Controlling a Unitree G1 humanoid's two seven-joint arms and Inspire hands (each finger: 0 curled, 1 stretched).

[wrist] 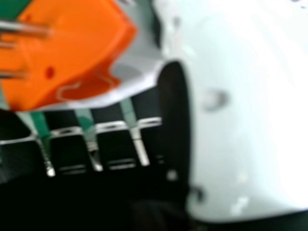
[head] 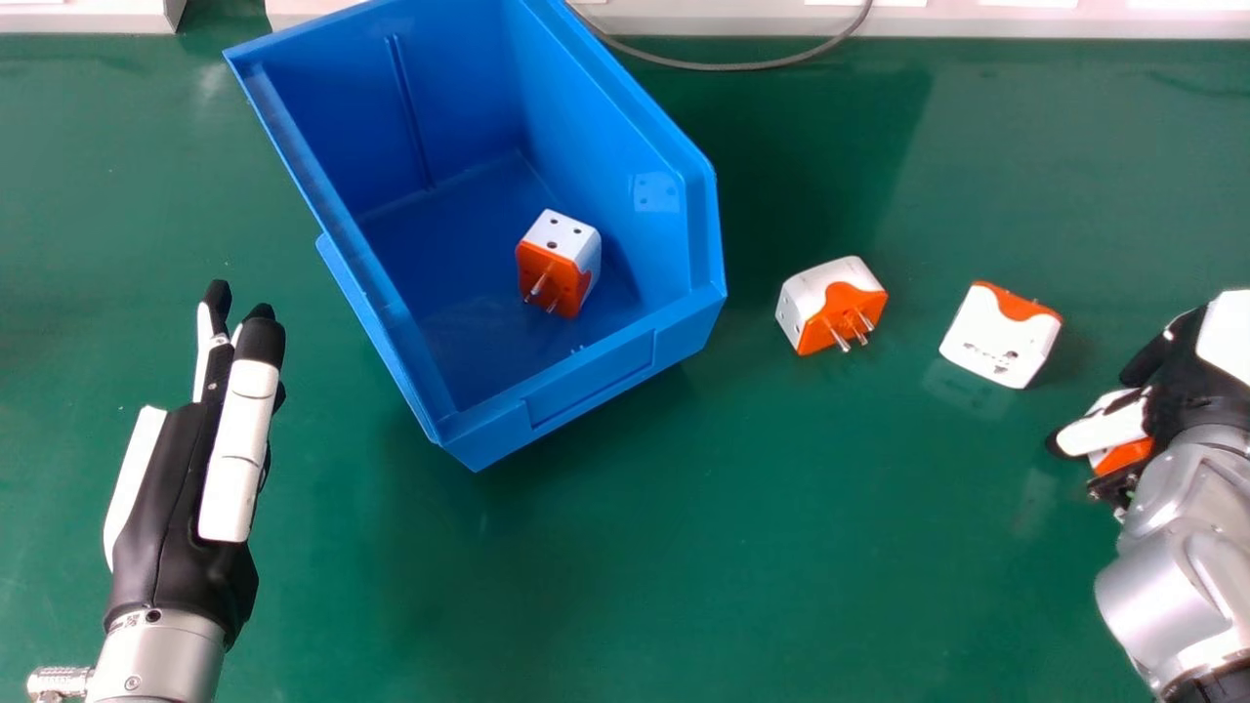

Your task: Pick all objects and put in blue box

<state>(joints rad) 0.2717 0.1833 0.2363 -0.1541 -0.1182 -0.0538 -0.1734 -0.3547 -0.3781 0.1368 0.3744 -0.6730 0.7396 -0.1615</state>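
Right of the blue box (head: 591, 381), the right hand (head: 1193, 376) clasps a plug adapter (head: 1125, 456), likely securing it for lifting; two adapters (head: 1001, 342) lie nearer, another adapter (head: 557, 273) inside; leftward, the left hand (head: 176, 488) is straight-fingered.

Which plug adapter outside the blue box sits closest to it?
The adapter just right of the box, orange pronged face toward the head camera. Another adapter lies farther right, white face up; the third is at the right hand.
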